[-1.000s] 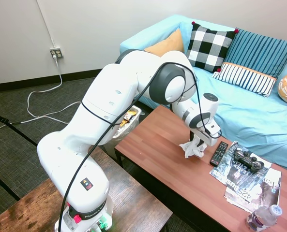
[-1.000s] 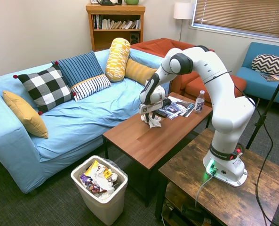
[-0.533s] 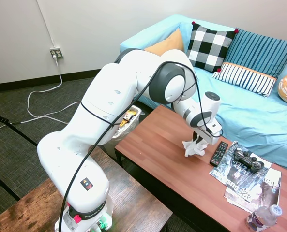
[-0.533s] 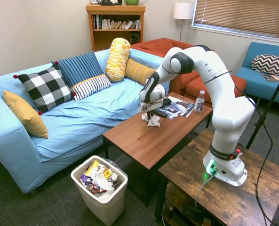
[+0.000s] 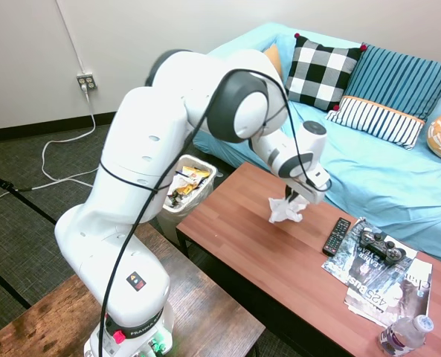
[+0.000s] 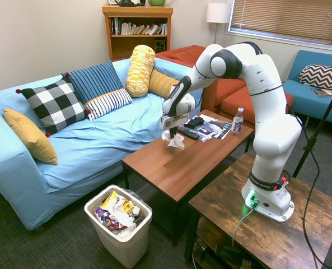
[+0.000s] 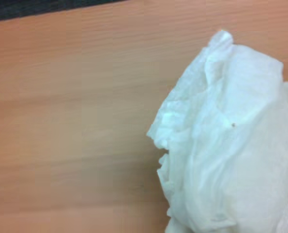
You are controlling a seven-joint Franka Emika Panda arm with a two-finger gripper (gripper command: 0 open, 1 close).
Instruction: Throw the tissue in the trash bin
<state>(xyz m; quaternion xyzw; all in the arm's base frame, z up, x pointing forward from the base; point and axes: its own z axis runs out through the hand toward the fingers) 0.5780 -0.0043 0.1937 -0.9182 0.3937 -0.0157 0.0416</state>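
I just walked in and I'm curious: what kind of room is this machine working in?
Most likely a living room or lounge: a blue sofa with cushions, a wooden coffee table and a bookshelf against the wall.

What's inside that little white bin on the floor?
The trash bin holds colourful wrappers and crumpled white paper, heaped near its rim. Whatever lies beneath that top layer is covered. The tissue isn't in it; the gripper holds it above the table.

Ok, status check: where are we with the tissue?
End effector shut on tissue, lifted clear of coffee table. Trash bin on floor past table end, not reached. Nothing blocking.
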